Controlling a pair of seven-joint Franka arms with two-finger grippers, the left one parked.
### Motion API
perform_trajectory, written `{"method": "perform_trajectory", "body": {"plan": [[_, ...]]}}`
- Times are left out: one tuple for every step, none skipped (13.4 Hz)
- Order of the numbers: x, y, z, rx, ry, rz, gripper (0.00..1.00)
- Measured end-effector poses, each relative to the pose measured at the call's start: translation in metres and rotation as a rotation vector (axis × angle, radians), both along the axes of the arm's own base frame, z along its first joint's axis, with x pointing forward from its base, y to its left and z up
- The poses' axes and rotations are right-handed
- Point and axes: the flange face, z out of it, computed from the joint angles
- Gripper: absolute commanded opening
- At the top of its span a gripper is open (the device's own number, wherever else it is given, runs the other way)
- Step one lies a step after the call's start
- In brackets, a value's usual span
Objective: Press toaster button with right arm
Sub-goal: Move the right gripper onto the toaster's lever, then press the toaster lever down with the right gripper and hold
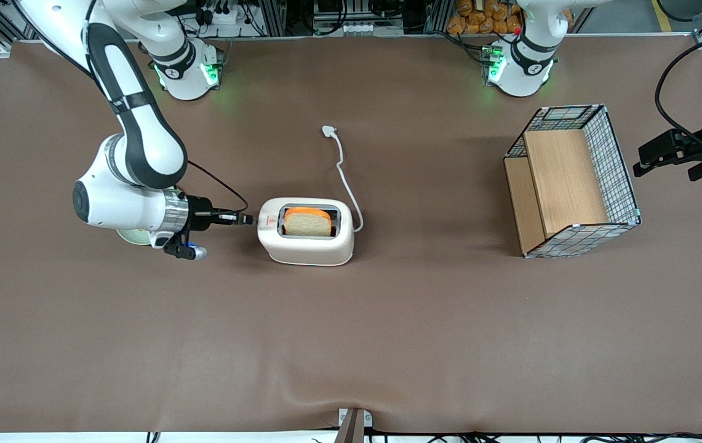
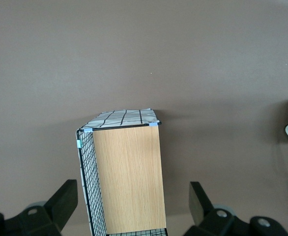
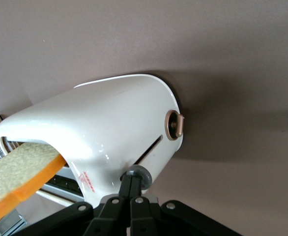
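The white toaster [image 1: 307,237] stands mid-table with a slice of bread with an orange edge [image 1: 307,222] in its slot and a white cord [image 1: 346,172] trailing away from the front camera. The right arm [image 1: 135,141] reaches in slanting steeply down from the working arm's end. Its gripper [image 1: 251,219] is shut, fingertips together, at the toaster's end face. In the right wrist view the closed fingertips [image 3: 132,181] touch the small grey lever button [image 3: 141,174] at the near end of its slot on the toaster [image 3: 109,123]. A brown round dial [image 3: 175,124] sits beside that slot.
A wire basket with a wooden insert [image 1: 572,181] lies on its side toward the parked arm's end; it also shows in the left wrist view [image 2: 124,172]. A pale round object [image 1: 132,237] is partly hidden under the right arm's wrist.
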Motion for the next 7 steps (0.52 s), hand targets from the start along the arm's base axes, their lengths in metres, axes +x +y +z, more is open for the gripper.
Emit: {"method": "perform_trajectory", "body": {"plan": [[-0.0006, 0.0038, -0.0014, -0.002, -0.003, 0.003, 0.00], [-0.0012, 0.0068, -0.0028, -0.003, -0.004, 0.006, 0.00], [-0.0016, 0.0085, -0.0045, -0.005, -0.003, 0.007, 0.00], [-0.0015, 0.0081, -0.0054, -0.005, -0.003, 0.006, 0.00], [-0.0015, 0.0080, -0.0062, -0.004, -0.003, 0.007, 0.00], [-0.0014, 0.0078, -0.0065, -0.004, -0.004, 0.009, 0.00], [-0.0014, 0.0077, -0.0068, -0.003, -0.005, 0.010, 0.00]]}}
